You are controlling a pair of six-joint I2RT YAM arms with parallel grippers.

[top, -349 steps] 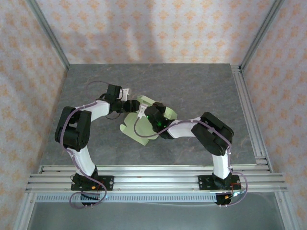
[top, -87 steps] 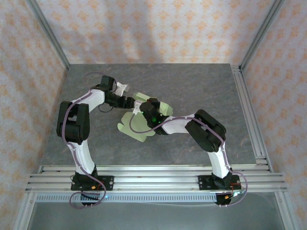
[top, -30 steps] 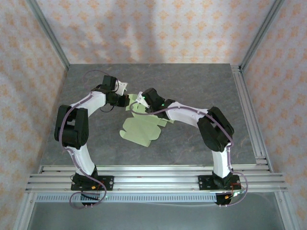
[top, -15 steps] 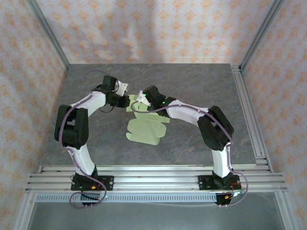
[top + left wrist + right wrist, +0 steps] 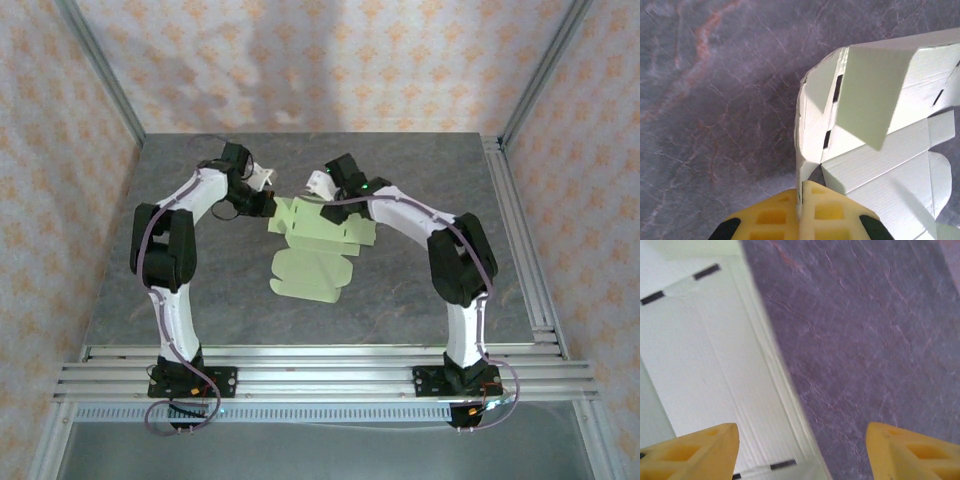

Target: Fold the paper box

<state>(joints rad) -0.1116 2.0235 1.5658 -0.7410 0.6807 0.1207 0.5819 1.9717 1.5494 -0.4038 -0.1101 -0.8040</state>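
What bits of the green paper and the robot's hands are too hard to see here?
1. Top view: the spot where the left gripper pinches the paper box is too small and partly covered by the wrist.
2. Left wrist view: the paper box runs off the right edge, and a raised flap hides the card behind it.
3. Right wrist view: the paper box is blurred and cut off at the left edge. The bottom edge cuts off the right gripper fingers.
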